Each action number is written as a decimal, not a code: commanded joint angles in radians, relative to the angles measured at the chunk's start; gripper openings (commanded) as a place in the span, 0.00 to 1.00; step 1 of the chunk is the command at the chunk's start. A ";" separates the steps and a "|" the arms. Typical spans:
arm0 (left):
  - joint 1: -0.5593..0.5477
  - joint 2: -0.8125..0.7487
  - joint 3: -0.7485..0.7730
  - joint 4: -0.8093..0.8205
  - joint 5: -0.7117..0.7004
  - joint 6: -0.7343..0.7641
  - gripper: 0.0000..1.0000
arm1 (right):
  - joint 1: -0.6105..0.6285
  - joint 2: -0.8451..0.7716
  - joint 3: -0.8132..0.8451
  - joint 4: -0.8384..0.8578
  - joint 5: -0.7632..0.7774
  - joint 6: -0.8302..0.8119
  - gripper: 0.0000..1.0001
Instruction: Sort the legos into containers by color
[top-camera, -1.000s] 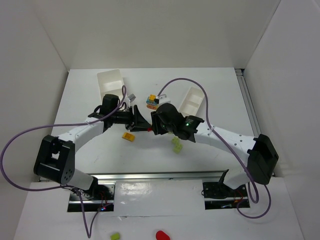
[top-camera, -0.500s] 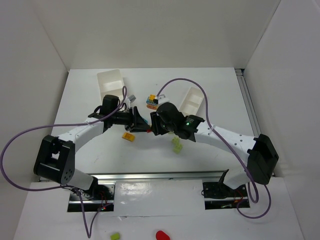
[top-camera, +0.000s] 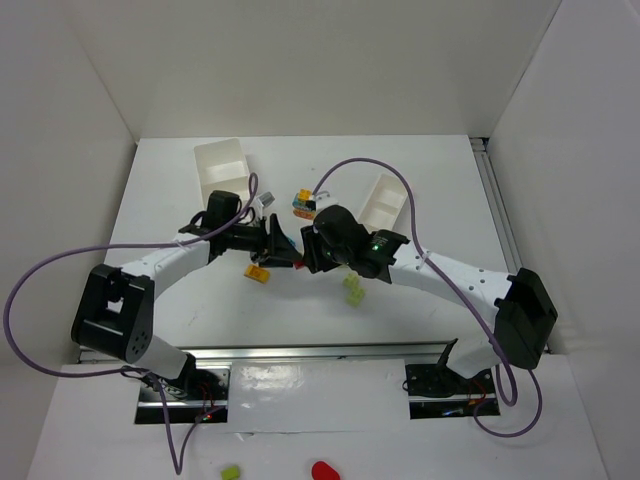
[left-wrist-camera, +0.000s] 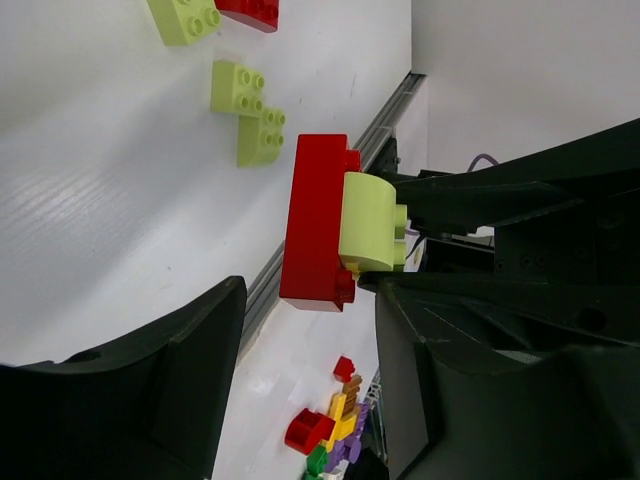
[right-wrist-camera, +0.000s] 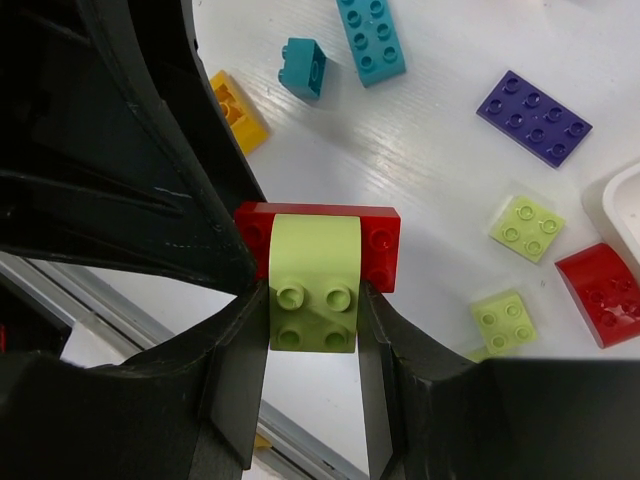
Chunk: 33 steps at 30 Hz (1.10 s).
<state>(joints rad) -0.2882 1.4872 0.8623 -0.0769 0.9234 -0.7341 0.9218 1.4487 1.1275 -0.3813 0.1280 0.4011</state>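
Note:
My right gripper (right-wrist-camera: 313, 305) is shut on a lime green brick (right-wrist-camera: 314, 270) that is stuck to a red brick (right-wrist-camera: 381, 246), held above the table. In the top view both grippers meet mid-table, the left gripper (top-camera: 283, 247) facing the right gripper (top-camera: 308, 252). In the left wrist view my left gripper (left-wrist-camera: 310, 300) is open, its jaws apart on either side of the red brick's (left-wrist-camera: 315, 225) near end. Loose on the table lie cyan (right-wrist-camera: 372, 40), yellow (right-wrist-camera: 235, 110), purple (right-wrist-camera: 533, 118), lime (right-wrist-camera: 527, 228) and red (right-wrist-camera: 600, 292) bricks. Two white bins stand at back left (top-camera: 222, 168) and back right (top-camera: 383, 203).
A small stack of cyan and yellow bricks (top-camera: 301, 203) stands between the bins. A yellow brick (top-camera: 258, 272) and lime bricks (top-camera: 353, 290) lie near the grippers. White walls surround the table. A metal rail (top-camera: 320, 352) runs along the near edge.
The left gripper has edged slightly toward the right gripper around the red brick. The right gripper still holds the lime brick in nearly the same place.

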 joint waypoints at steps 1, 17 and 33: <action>-0.008 0.024 0.038 0.055 0.049 0.039 0.64 | 0.008 -0.027 0.052 0.088 -0.083 0.014 0.23; 0.003 0.047 0.096 -0.072 0.026 0.137 0.00 | -0.001 -0.077 0.110 0.030 0.011 0.022 0.21; 0.035 0.077 0.151 -0.129 -0.080 0.128 0.00 | -0.161 -0.051 0.224 -0.202 0.435 0.186 0.21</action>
<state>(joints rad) -0.2558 1.5692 0.9585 -0.1959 0.8597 -0.6270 0.8413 1.3521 1.2991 -0.5110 0.4252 0.5007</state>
